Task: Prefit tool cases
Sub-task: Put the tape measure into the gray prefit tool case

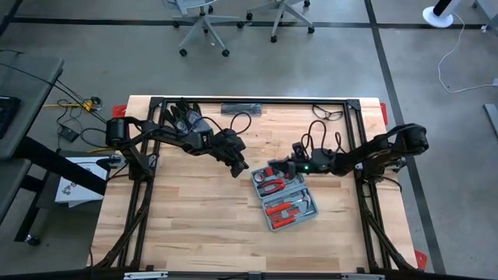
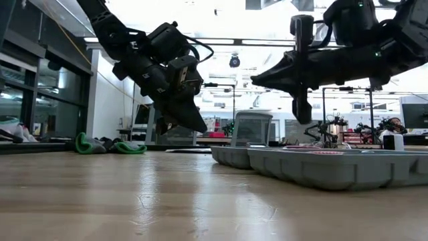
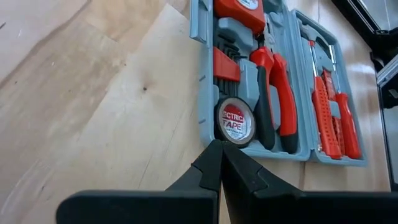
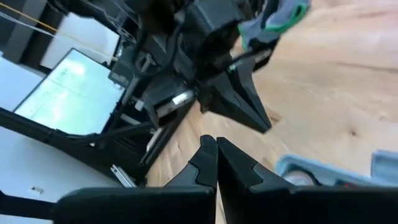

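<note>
Blue-grey tool case (image 1: pixel 285 197) lies open on table (image 1: pixel 187 225), tools seated. My left gripper (image 1: pixel 236 169) hovers just left of it and right gripper (image 1: pixel 274 167) above its far edge, fingers pinched, empty. Closing remains, I judge.

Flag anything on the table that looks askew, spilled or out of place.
The open tool case lies skewed to the table's edges, but its tools sit in their recesses and nothing has spilled. Both pincers, left beside it and right above it, hang shut, holding nothing.
</note>
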